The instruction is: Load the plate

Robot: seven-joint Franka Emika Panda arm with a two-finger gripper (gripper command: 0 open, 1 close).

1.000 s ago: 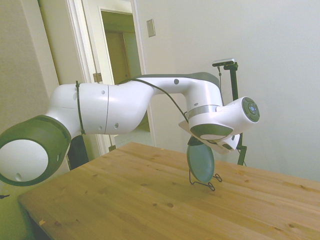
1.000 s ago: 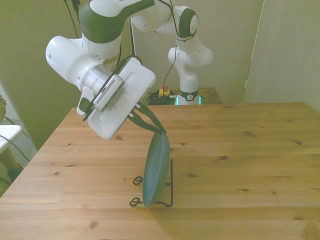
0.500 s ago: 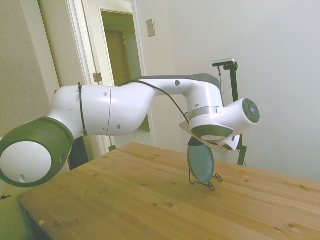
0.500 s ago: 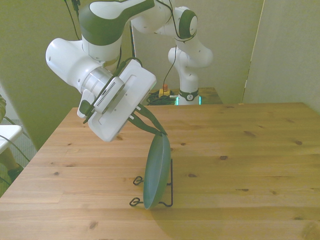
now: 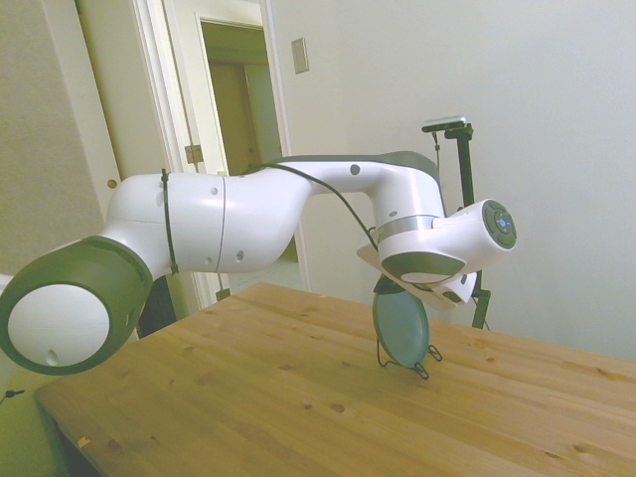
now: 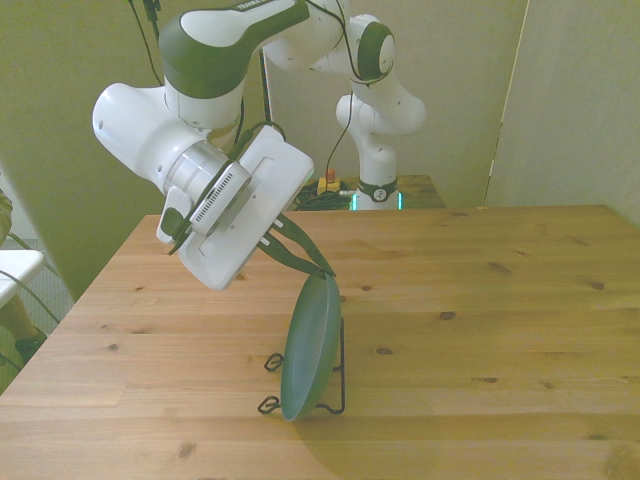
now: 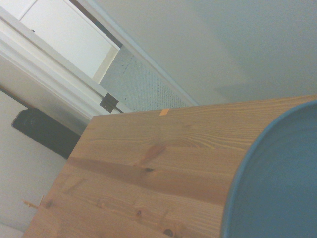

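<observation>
The teal-green plate [image 6: 308, 350] stands on edge in a thin black wire stand [image 6: 339, 375] on the wooden table [image 6: 480, 330], leaning a little toward the front view's right. My gripper [image 6: 320, 268] reaches down at a slant and is shut on the plate's top rim. From the side, the plate [image 5: 398, 326] hangs just under the gripper [image 5: 386, 286], its lower edge inside the stand [image 5: 423, 370]. The wrist view shows the plate's curved rim [image 7: 277, 183] close up over the table [image 7: 148, 168].
An open doorway [image 5: 234, 109] lies behind the arm in the side view. The table's top runs on in front of the stand in the front view. Wooden surface stretches toward the front view's right.
The plate's lower edge has shifted slightly toward the front view's left, so it leans a bit more. The gripper keeps its hold on the rim and has barely moved.
</observation>
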